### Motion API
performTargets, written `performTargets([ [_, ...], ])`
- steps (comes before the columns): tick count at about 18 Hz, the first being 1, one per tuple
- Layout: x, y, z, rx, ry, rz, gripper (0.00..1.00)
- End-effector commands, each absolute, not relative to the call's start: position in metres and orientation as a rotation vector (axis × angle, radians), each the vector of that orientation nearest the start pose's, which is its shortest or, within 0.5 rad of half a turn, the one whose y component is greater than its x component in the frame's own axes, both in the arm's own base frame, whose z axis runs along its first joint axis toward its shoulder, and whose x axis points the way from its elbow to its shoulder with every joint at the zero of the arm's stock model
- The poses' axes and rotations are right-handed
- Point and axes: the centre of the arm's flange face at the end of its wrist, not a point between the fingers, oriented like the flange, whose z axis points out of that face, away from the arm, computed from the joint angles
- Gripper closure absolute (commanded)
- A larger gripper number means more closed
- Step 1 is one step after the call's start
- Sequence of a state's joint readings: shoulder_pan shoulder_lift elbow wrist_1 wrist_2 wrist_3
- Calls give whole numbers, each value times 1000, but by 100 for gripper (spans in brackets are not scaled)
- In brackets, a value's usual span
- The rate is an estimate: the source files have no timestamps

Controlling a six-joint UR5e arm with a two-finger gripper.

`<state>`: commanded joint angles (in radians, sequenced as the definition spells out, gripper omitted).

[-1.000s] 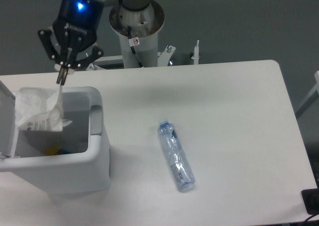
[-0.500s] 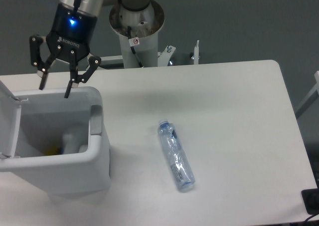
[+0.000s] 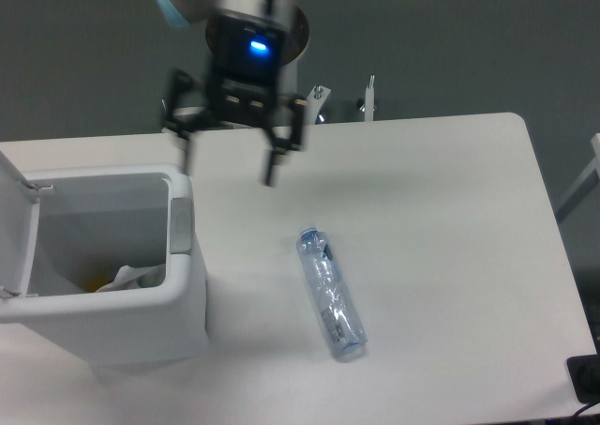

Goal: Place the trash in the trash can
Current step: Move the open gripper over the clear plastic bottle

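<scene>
My pincer (image 3: 228, 165) hangs released and empty; wrapper (image 3: 129, 277) sits in the trash can (image 3: 183, 298) below-left. The bottle (image 3: 331, 293) lies below-right on the table (image 3: 441, 209): I judge it needs grasping next.

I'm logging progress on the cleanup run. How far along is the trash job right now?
About halfway. Done: the crumpled wrapper lies inside the trash can, whose lid is open. In hand: nothing; the gripper is open and empty above the table, between the can and the bottle. Left: the water bottle lies on its side on the table, to be picked up and dropped in.
</scene>
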<state>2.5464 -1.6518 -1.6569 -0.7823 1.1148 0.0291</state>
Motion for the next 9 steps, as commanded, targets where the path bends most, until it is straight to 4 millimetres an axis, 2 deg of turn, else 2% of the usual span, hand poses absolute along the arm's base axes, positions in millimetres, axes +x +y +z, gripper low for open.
performTargets([
  [1, -384, 461, 484, -2243, -995, -55, 0],
  [3, -409, 472, 455, -2287, -1046, -21, 0],
  [9, -437, 490, 384, -2397, -1051, -58, 0],
])
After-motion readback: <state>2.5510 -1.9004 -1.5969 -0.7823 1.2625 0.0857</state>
